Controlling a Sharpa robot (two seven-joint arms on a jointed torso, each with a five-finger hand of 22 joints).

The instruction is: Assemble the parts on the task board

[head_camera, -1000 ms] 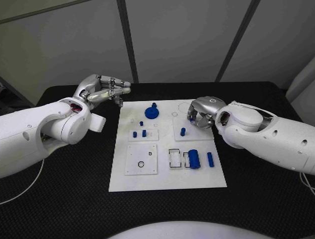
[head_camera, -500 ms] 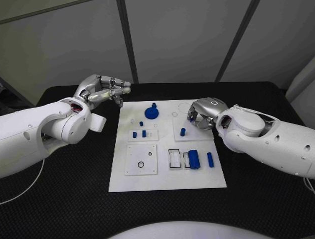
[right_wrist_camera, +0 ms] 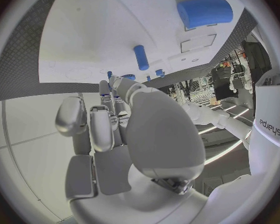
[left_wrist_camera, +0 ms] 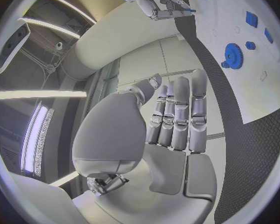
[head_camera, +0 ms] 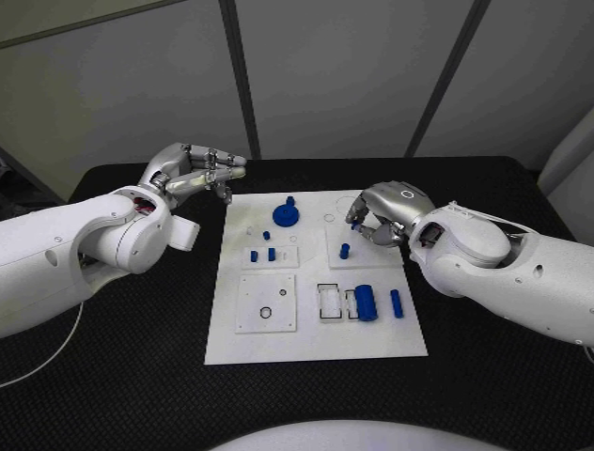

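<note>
The white task board [head_camera: 311,338] lies mid-table. On it are a blue gear [head_camera: 287,213], small blue pegs [head_camera: 272,253], an upright blue peg [head_camera: 345,249], a thick blue cylinder [head_camera: 367,301] and a slim blue bar [head_camera: 396,301]. My right hand [head_camera: 379,210] hovers over the board's far right part, just beyond the upright peg, and pinches a small blue part [head_camera: 358,226] at its fingertips. The right wrist view shows the cylinder [right_wrist_camera: 204,11] and a peg [right_wrist_camera: 140,57] beyond the fingers. My left hand [head_camera: 193,169] hangs off the board's far left corner, holding nothing, fingers loosely extended [left_wrist_camera: 177,114].
The black table [head_camera: 134,376] surrounds the board. A white block [head_camera: 182,232] sits on my left forearm near the board's left edge. Raised white plates with slots [head_camera: 266,301] lie on the board's near half. The left wrist view shows the gear [left_wrist_camera: 234,55].
My right hand has turned and shifted slightly toward the far side, so the small blue part at its fingertips now shows. The left hand has not moved.
</note>
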